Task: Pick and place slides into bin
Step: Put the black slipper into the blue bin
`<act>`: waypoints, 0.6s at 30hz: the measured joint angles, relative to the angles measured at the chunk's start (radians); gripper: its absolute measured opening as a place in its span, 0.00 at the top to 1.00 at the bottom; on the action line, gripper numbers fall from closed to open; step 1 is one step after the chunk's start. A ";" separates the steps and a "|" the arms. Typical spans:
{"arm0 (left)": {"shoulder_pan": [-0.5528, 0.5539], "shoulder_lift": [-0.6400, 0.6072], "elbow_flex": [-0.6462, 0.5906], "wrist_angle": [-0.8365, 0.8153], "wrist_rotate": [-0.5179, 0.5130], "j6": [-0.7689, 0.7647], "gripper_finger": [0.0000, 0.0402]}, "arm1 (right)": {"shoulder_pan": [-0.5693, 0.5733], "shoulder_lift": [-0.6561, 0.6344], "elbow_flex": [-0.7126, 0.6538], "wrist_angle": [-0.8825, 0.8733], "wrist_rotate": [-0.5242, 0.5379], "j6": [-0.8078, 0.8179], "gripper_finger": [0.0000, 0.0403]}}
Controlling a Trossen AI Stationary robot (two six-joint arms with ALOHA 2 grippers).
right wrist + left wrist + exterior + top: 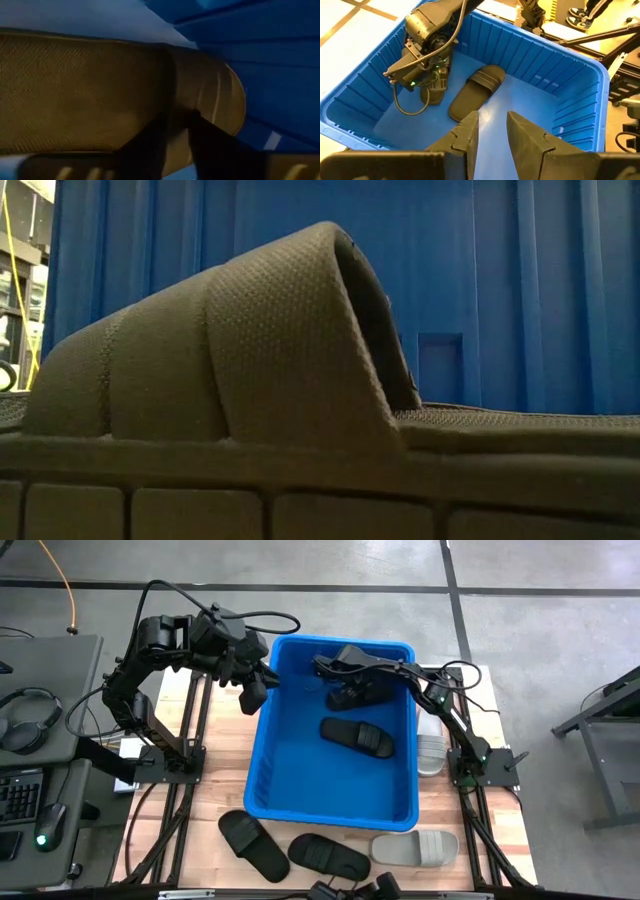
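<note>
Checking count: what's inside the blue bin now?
Blue bin holds one loose black slide; the right gripper is down on a second black slide, mostly hidden under it.

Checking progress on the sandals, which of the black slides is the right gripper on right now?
The matte black slide sandal at the blue plastic bin's far end, under the right gripper. The other binned black slide lies free mid-bin; two more sit outside.

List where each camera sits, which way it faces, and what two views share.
High: overhead, straight down; both arms, blue bin, left gripper.
Low: table height, level; black slide fills it, bin wall behind; no arm.
Left wrist: looks into the bin past its own fingers.
Right wrist: inside the bin, pressed close to a slide; right gripper.
Shared: high and left wrist both show the loose slide in the bin.
</note>
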 joint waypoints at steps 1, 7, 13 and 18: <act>0.000 0.000 0.000 0.000 0.000 0.000 0.78 | -0.002 0.000 0.000 0.005 -0.003 0.014 0.92; 0.000 0.000 0.000 0.000 0.002 0.000 0.78 | -0.006 -0.002 0.000 0.024 -0.015 0.090 0.96; 0.000 0.000 0.000 -0.001 0.002 0.000 0.78 | -0.007 -0.004 0.000 0.051 -0.020 0.178 0.99; 0.000 0.000 0.000 -0.006 0.002 0.000 0.78 | -0.010 -0.005 0.000 0.060 -0.020 0.254 0.99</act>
